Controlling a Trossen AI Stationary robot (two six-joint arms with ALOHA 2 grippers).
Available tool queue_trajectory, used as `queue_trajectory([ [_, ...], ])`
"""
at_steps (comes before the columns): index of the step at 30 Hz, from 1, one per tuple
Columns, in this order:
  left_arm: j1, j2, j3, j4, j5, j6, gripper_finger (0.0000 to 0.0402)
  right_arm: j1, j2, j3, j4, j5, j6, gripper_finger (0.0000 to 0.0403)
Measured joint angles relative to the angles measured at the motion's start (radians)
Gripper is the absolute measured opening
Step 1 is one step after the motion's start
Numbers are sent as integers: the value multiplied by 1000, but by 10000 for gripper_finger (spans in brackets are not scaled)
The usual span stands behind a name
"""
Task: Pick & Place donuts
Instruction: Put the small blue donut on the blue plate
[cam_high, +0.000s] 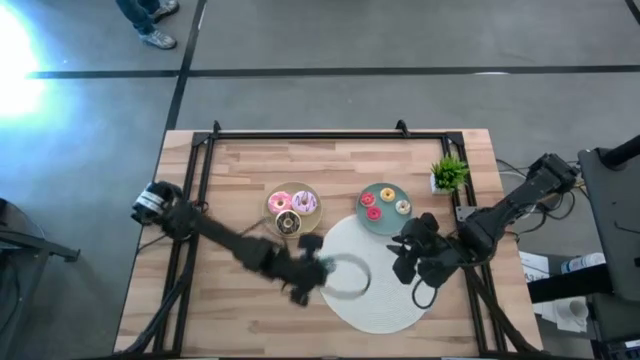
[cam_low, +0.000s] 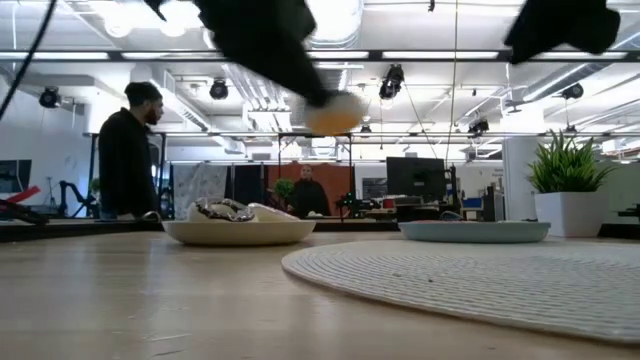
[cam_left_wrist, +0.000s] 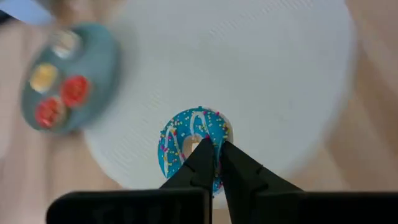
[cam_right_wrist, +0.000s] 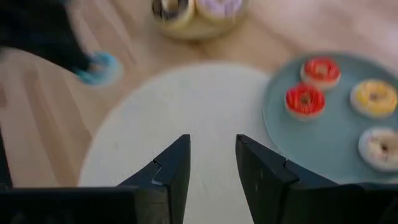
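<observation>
Blue donut held over the mat

The left fingers (cam_left_wrist: 211, 155) pinched the blue donut (cam_left_wrist: 186, 140) above the white mat (cam_high: 385, 300); the right fingers (cam_right_wrist: 211, 162) waited open nearby.

I count 3 donuts on beige plate (cam_high: 272, 212), 4 minis on teal plate (cam_high: 376, 221), 1 blue donut (cam_left_wrist: 189, 140) in left gripper (cam_left_wrist: 213, 152). One white mat (cam_high: 385, 300), one plant (cam_high: 449, 173).

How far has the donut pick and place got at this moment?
Partly done, destination unclear. Four mini donuts lie on the teal plate; three larger ones sit on the beige plate. The left hand holds a blue iced donut above the white mat. The right hand hovers open, empty.
</observation>
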Motion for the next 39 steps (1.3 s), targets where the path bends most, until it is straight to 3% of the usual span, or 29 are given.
queue_trajectory([
  [7,230,45,4,270,140,96,0,56,0,96,-8,254,22,118],
  [14,379,157,57,482,263,88,0,79,0,221,-34,419,1,118],
  [18,405,260,151,482,328,93,0,78,0,275,-35,468,-33,118],
  [24,416,436,338,455,337,120,0,78,0,320,-39,508,-41,118],
  [32,442,613,586,238,294,121,0,78,0,335,-40,508,-15,118],
  [39,446,674,678,173,241,137,2,78,0,333,-41,508,-13,118],
])
